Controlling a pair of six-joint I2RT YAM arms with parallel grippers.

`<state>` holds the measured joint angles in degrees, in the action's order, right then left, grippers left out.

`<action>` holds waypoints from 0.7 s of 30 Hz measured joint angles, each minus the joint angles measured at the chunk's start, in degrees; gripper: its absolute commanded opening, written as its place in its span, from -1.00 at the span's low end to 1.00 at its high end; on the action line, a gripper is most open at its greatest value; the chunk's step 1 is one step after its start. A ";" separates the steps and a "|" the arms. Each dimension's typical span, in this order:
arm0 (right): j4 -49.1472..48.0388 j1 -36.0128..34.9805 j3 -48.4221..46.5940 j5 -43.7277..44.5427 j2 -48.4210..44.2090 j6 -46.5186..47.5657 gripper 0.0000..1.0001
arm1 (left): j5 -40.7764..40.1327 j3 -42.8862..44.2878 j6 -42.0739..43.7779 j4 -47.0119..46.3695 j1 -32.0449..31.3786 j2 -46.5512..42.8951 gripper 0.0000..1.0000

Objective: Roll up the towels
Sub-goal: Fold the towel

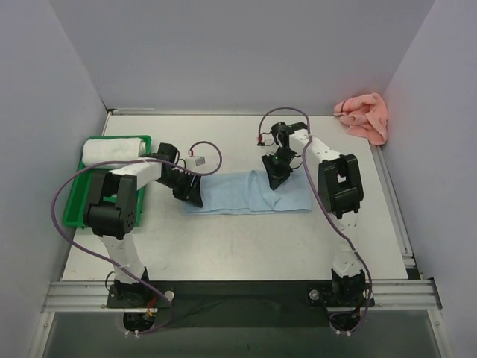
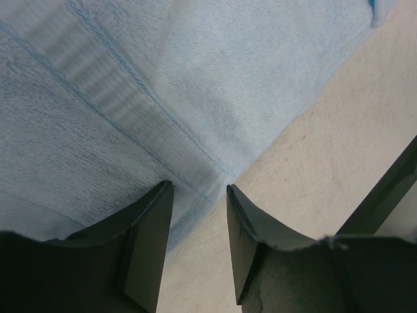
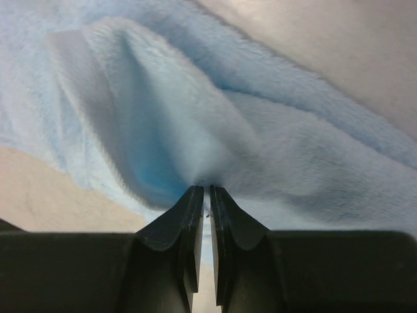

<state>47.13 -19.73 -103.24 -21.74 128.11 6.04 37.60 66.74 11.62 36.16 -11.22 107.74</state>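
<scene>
Left jaws sit at the left end of the blue towel [image 1: 231, 195], right jaws on its far edge past the middle, top view; towel lies flat on the table [image 1: 223, 246], long axis left-right; pink towel [image 1: 364, 117] crumpled at far right corner, nearer my right arm; green tray [image 1: 74, 205] holds a white roll [image 1: 113, 149]. Left wrist: jaws half apart, holding nothing, towel edge just ahead. Right wrist: jaws nearly closed, opening beside a raised fold, holding nothing.
</scene>
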 measured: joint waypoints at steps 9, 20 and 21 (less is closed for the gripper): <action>4.20 -2.38 -5.75 -9.20 0.39 0.20 -0.49 | 0.37 0.04 -0.09 0.00 0.02 0.22 -0.01; 5.53 -3.48 -8.55 -16.41 6.40 -0.63 -0.36 | 1.53 0.07 -0.35 0.13 0.31 0.15 0.06; 5.31 -2.75 -7.10 -17.14 5.22 -0.61 -0.32 | 1.55 0.07 -0.26 0.15 0.37 0.04 0.07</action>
<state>52.45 -22.48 -110.34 -38.87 133.34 5.43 39.16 66.81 11.35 36.32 -10.85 107.79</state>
